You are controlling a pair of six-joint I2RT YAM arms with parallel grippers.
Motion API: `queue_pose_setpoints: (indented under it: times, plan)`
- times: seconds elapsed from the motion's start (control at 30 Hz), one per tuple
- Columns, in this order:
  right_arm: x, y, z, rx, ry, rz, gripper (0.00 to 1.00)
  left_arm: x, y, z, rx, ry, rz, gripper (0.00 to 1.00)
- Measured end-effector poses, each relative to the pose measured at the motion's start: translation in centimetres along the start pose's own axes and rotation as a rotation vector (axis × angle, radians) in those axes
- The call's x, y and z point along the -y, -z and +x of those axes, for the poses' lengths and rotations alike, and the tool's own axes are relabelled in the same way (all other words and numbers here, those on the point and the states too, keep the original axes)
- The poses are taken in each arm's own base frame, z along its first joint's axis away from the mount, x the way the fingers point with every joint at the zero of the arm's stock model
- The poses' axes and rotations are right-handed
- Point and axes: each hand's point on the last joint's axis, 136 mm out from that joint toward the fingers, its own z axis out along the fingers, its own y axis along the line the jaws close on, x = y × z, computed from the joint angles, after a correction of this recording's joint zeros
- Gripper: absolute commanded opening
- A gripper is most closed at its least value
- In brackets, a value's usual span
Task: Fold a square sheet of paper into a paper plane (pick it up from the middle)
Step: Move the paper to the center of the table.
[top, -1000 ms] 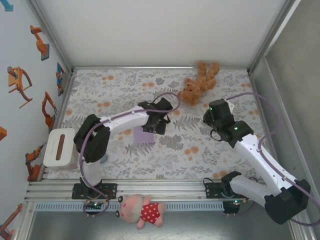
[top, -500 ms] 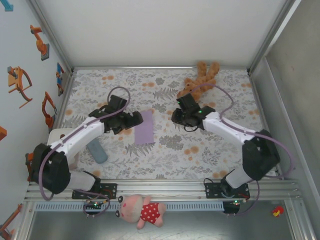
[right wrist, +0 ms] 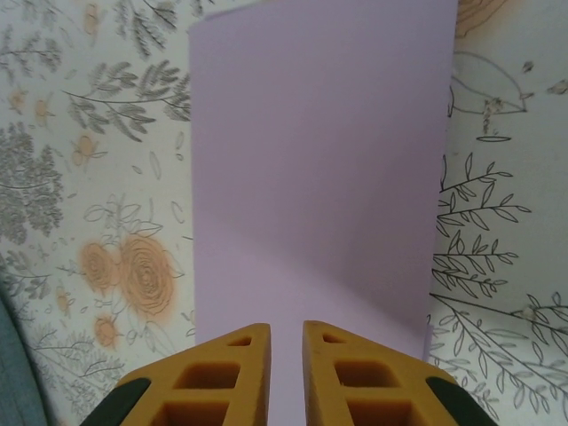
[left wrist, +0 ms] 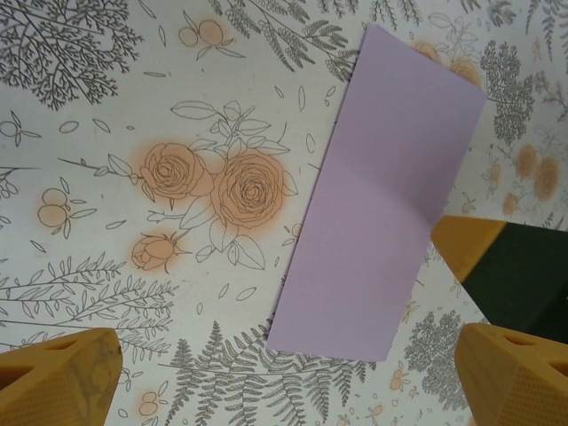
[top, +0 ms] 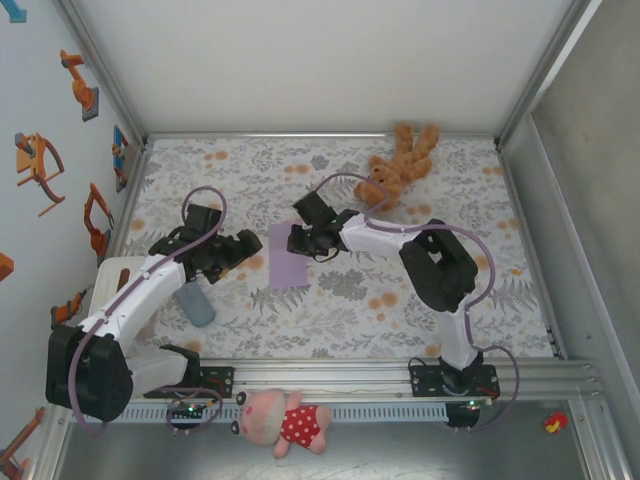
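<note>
Brown teddy bear (top: 398, 165) beyond right hand (top: 296, 243), apart. Grey-blue pad (top: 195, 303) nearside of left hand (top: 250, 248), on floral table (top: 230, 170).

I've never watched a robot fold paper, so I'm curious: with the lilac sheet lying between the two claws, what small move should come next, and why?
Probably the left gripper should slide toward the lilac sheet. It hangs open beside the sheet without touching it, while the right gripper, fingers almost together, sits over the opposite edge, perhaps steadying it.
</note>
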Motion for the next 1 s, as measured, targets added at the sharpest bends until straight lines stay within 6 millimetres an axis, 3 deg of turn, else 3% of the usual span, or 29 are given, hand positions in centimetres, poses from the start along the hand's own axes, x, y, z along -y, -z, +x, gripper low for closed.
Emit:
queue_pose_setpoints:
  times: [0.23,0.33,0.67,0.8,1.0]
  plan:
    - [1.5,-1.5,1.0,-0.043,-0.023,0.038,0.17,0.7,-0.4,0.4,-0.032,0.011,0.038,1.0]
    - [2.4,-1.5,1.0,-0.048,-0.034,0.052,0.17,0.9,-1.0,0.8,-0.066,0.023,0.058,0.97]
    - [6.5,1.0,1.7,-0.037,-0.074,0.046,0.17,2.9,-3.5,3.8,-0.218,0.024,0.124,0.72]
    - [6.5,1.1,1.6,-0.04,-0.074,0.016,0.17,3.6,-4.8,5.8,-0.28,0.014,0.14,0.6]
    - [6.3,1.0,1.7,-0.039,-0.071,-0.004,0.17,2.4,-6.5,8.1,-0.348,0.049,0.115,0.45]
